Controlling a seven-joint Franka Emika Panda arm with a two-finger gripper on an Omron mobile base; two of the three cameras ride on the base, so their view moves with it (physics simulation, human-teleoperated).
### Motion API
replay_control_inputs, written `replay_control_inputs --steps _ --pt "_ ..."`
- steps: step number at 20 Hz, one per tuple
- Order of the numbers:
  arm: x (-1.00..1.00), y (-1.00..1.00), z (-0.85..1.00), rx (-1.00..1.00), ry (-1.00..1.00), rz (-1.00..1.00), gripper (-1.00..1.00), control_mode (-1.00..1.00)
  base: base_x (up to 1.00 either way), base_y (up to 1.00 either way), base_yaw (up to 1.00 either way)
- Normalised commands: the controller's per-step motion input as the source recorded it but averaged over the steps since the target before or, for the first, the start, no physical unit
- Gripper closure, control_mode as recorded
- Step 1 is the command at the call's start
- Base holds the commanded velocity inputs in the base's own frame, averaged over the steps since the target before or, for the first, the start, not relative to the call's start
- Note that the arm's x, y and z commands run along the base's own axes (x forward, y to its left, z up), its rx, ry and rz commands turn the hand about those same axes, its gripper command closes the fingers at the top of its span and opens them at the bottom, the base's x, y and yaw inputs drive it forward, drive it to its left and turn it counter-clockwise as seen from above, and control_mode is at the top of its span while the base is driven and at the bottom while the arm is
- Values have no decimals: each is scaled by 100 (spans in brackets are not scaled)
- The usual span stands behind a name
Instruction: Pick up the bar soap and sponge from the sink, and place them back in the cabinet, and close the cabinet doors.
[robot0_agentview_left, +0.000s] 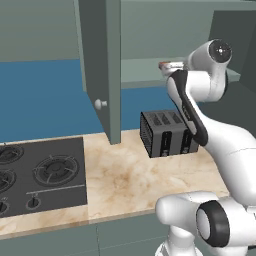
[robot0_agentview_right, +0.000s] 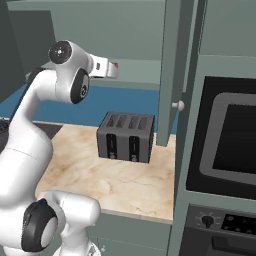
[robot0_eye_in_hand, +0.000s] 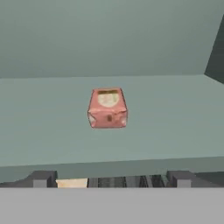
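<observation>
Parted and holding nothing, my gripper (robot0_eye_in_hand: 111, 177) shows its two dark tips at the bottom of the hand view; one bar soap (robot0_eye_in_hand: 107, 108) sits alone on the cabinet (robot0_eye_in_hand: 52, 113) shelf beyond them, clear of both fingers.

From the left base view, my hand reaches toward the shelf beside one open cabinet door (robot0_agentview_left: 102, 65), one toaster (robot0_agentview_left: 167, 133) below.

From the right base view, a second door (robot0_agentview_right: 172, 70) stands open.
</observation>
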Motion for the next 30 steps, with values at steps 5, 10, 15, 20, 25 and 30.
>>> replay_control_inputs --steps 5,10,15,20,25,30 --pt "-59 0 10 0 7 0 -100 -100 0 0 0" --pt "-61 0 8 0 8 0 -100 -100 0 0 0" --pt "-52 0 8 0 9 -2 -100 -100 0 0 0" --pt "-42 0 2 0 10 -2 -100 -100 0 0 0" --pt "-42 0 0 0 9 -1 -100 -100 0 0 0" --pt "-47 0 0 0 7 0 -100 -100 0 0 0"
